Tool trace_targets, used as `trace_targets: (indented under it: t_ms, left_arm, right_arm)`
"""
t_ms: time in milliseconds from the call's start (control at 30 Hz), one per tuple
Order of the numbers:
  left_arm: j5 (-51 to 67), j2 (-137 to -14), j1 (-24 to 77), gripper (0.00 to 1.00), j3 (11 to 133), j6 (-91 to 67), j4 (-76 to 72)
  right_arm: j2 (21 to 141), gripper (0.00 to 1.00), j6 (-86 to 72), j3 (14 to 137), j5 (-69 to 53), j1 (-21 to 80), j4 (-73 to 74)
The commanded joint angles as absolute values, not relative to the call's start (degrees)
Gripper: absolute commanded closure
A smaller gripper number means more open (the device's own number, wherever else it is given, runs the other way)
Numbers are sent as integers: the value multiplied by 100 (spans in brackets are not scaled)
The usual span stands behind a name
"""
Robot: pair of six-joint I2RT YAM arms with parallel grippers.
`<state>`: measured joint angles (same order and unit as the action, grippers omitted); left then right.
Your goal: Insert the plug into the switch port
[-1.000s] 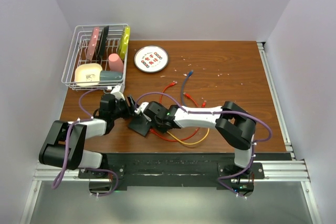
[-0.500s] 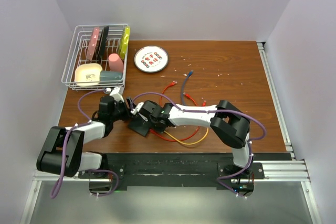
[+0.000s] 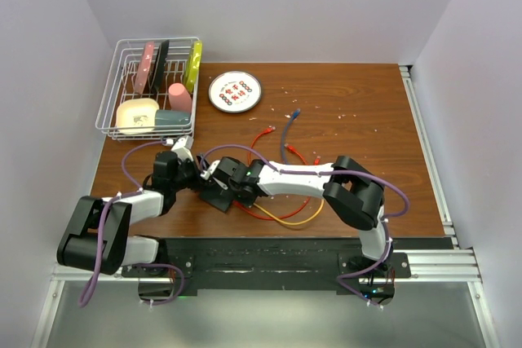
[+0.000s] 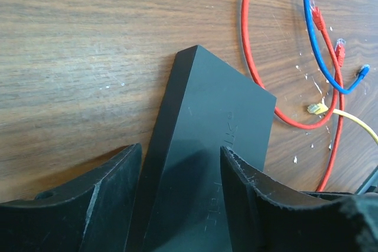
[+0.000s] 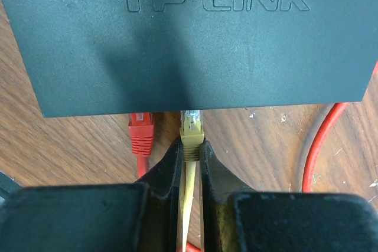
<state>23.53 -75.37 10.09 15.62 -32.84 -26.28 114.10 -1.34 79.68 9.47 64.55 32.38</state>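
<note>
The switch (image 3: 218,195) is a flat black box lying left of centre on the table. In the right wrist view its top (image 5: 195,45) reads TP-LINK, with the port edge facing my fingers. My right gripper (image 5: 190,146) is shut on the yellow plug (image 5: 192,128), whose clear tip reaches the switch's port edge. A red plug (image 5: 142,131) sits in the port just to its left. My left gripper (image 4: 180,157) is partly open around the switch (image 4: 218,110) at one corner. In the top view the two grippers, left (image 3: 196,175) and right (image 3: 236,188), meet at the switch.
Red (image 3: 269,138), blue (image 3: 289,129) and yellow (image 3: 294,219) cables loop on the table right of the switch. A loose yellow plug end (image 4: 317,108) lies by them. A round white plate (image 3: 235,91) and a wire dish rack (image 3: 106,124) stand at the back left.
My right arm has barely moved, keeping the yellow plug at the switch. My left gripper has shifted slightly at the switch.
</note>
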Motion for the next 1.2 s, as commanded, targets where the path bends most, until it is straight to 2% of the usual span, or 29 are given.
trace_targets:
  t_ms: [0, 433, 767, 1167]
  left_arm:
    - [2514, -7576, 967, 41, 1521, -3349, -2900]
    - [2663, -7743, 958, 42, 1529, -3340, -3050]
    - [2733, -7813, 967, 43, 1521, -3375, -3111]
    - [2988, -8007, 967, 51, 1485, -3410, -3313]
  right_arm:
    - [11628, 100, -149, 8244, 1055, 6486, 3489]
    - [11531, 100, -167, 8376, 1397, 6495, 3481]
    - [11461, 100, -149, 8446, 1178, 6495, 3322]
    - [11434, 100, -80, 8394, 1239, 6504, 2980]
